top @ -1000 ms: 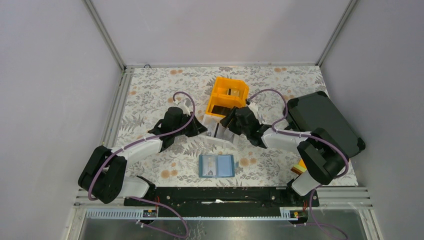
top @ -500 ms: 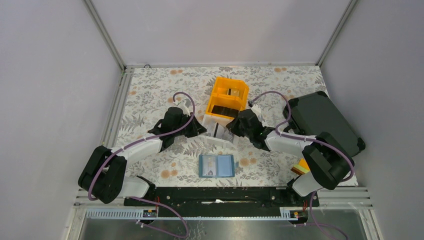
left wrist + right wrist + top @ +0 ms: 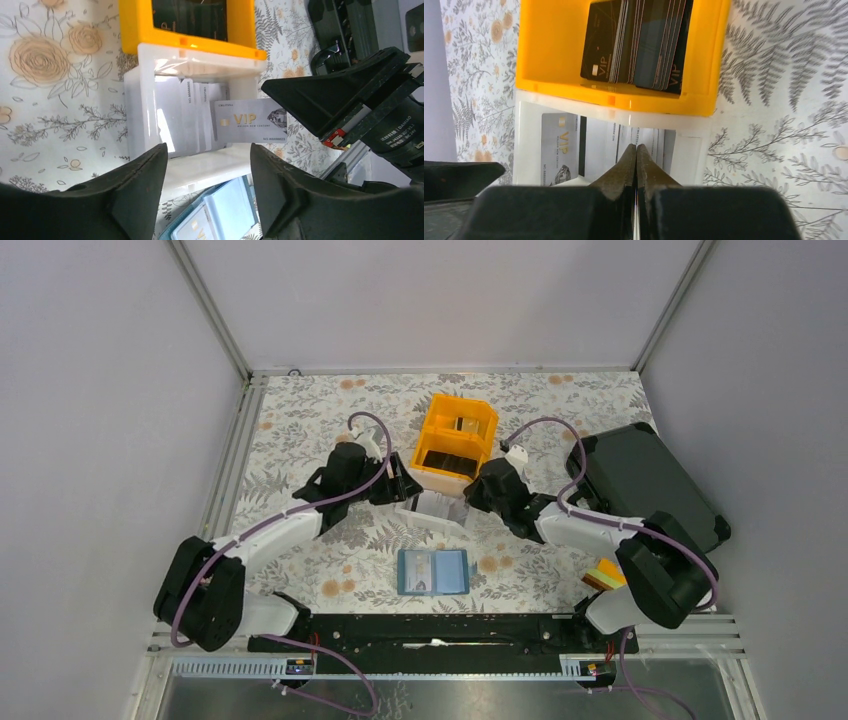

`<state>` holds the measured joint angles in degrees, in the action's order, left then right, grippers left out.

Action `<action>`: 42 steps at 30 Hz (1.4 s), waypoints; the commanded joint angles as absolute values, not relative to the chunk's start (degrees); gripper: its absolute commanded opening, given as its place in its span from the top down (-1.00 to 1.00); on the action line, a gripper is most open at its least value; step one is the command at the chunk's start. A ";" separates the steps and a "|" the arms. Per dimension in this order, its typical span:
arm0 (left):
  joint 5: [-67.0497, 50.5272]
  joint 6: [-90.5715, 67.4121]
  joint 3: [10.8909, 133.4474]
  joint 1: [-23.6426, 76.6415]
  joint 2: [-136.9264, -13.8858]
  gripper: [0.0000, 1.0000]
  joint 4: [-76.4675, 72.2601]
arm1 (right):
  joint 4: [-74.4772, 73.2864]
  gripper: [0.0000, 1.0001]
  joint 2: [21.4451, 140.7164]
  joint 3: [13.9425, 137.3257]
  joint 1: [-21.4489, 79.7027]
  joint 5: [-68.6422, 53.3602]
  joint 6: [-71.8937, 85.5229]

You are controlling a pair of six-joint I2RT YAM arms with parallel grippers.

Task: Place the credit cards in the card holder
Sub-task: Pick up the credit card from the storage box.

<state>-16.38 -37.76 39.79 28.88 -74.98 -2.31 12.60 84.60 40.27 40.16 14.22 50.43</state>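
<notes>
Got the wallet (image 3: pixel 433 571) lying open at 6 o'clock. Past it, toward 12: right gripper (image 3: pixel 636 150) clamped on one end of a silver card (image 3: pixel 250 121) over the white bin (image 3: pixel 140 100), left gripper (image 3: pixel 209 152) spread, holding nothing. Dark cards (image 3: pixel 639 40) stacked in the first orange bin (image 3: pixel 549 45) beyond. Light, stiff, slick plastic by the look; best pinched near a short edge. Handed left-to-right this last second.

Two orange bins (image 3: pixel 549 50), one white bin (image 3: pixel 134 100), one black case (image 3: pixel 645 485) and one teal card holder (image 3: pixel 433 571). The credit cards (image 3: pixel 639 40) stand packed too tightly to count.
</notes>
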 commanded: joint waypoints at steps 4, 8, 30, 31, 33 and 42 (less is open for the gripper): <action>-13.60 -34.16 45.60 28.56 -70.19 -0.56 1.40 | 12.87 1.00 77.38 42.74 39.80 22.20 43.60; -12.98 -34.97 44.90 28.65 -66.75 -0.71 1.36 | 14.52 1.00 75.19 43.77 39.76 23.13 41.35; -6.85 -75.92 25.39 42.64 -53.02 -0.68 -34.87 | 36.66 1.00 57.14 31.93 44.11 19.74 51.94; -7.28 -76.84 25.44 42.69 -53.51 -0.68 -35.27 | 37.26 1.00 57.03 32.23 44.32 19.43 52.09; -7.98 -78.85 25.37 42.67 -54.63 -0.68 -37.17 | 39.15 1.00 57.02 32.34 44.77 18.61 52.10; -10.61 -85.48 25.35 42.79 -60.75 -0.40 -45.23 | 47.15 1.00 58.01 30.93 46.96 16.26 50.95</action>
<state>-9.28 -81.41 24.71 42.48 -59.40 -36.93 40.01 58.24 31.20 45.84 17.02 51.29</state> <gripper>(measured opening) 0.738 0.026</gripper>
